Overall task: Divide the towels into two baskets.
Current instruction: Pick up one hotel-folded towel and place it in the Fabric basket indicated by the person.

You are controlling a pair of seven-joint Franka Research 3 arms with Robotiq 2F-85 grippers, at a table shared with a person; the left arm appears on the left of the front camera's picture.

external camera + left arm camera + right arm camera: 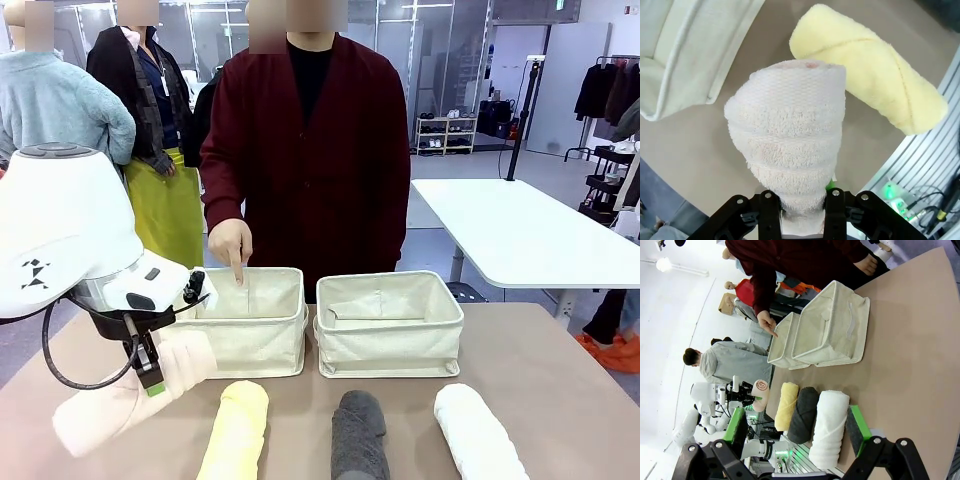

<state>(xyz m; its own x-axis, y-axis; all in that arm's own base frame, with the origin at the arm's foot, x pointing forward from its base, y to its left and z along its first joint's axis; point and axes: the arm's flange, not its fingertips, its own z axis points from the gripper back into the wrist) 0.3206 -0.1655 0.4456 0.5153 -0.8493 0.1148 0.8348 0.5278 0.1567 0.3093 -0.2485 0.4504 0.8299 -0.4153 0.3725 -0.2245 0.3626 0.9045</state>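
One fluffy cream-white towel roll [790, 130] sits clamped in the left hand [802, 202], while the right hand [797, 415] gapes wide.

There are four rolled towels [130, 395] [236, 430] [360, 435] [478, 432] (cream, yellow, dark grey, white) and two cream fabric baskets [255, 345] [390, 350].

Fluffy looped terry cloth is seen on the cream-white towel [790, 135] and yellow towel [875, 75]; the baskets [390, 352] are made of matt woven canvas, the table [560, 365] is finished smooth, matt.
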